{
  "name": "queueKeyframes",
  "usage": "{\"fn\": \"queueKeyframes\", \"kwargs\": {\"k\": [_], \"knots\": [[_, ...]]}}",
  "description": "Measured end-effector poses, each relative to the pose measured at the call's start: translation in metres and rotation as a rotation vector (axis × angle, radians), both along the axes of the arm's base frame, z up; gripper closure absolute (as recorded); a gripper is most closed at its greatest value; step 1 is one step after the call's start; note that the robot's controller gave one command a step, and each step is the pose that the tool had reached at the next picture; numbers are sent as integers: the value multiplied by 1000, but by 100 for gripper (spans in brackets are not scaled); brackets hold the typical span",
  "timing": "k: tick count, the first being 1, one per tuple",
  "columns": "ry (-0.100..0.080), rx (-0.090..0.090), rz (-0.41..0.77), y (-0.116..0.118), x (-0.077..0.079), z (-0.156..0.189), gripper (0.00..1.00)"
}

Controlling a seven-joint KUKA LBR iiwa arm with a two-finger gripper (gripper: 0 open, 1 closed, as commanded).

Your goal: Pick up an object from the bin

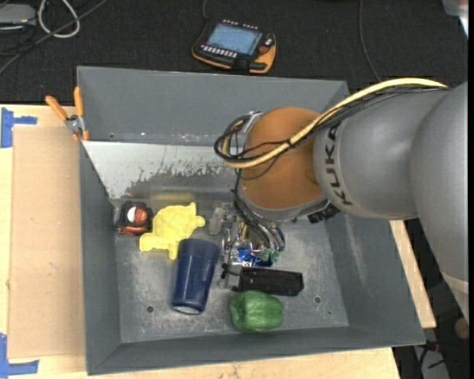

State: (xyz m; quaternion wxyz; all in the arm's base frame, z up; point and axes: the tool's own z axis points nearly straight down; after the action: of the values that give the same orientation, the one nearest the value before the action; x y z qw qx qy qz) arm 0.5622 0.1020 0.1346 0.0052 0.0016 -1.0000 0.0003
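Pointing down, pincer (238,257) nr blk block (275,282)

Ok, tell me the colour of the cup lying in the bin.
The cup is dark blue, clearest in the camera view.

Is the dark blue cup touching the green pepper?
Apart. The camera view shows a strip of bare bin floor between the dark blue cup, lying on its side, and the green pepper.

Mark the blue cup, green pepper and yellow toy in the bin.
blue cup (194,273): camera view, middle of its side wall.
green pepper (257,311): camera view, centre of its body.
yellow toy (171,226): camera view, middle of its body.
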Motion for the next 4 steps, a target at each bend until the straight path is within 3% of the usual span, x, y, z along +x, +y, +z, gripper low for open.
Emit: {"fn": "queueKeyframes", "kwargs": {"k": [1,2,3,4], "knots": [[-8,1,-5,-1,2,5,0],[-1,2,314,-83,25,-66,0],[-9,4,231,-71,43,-65,0],[-3,2,348,-95,61,-65,0]]}}
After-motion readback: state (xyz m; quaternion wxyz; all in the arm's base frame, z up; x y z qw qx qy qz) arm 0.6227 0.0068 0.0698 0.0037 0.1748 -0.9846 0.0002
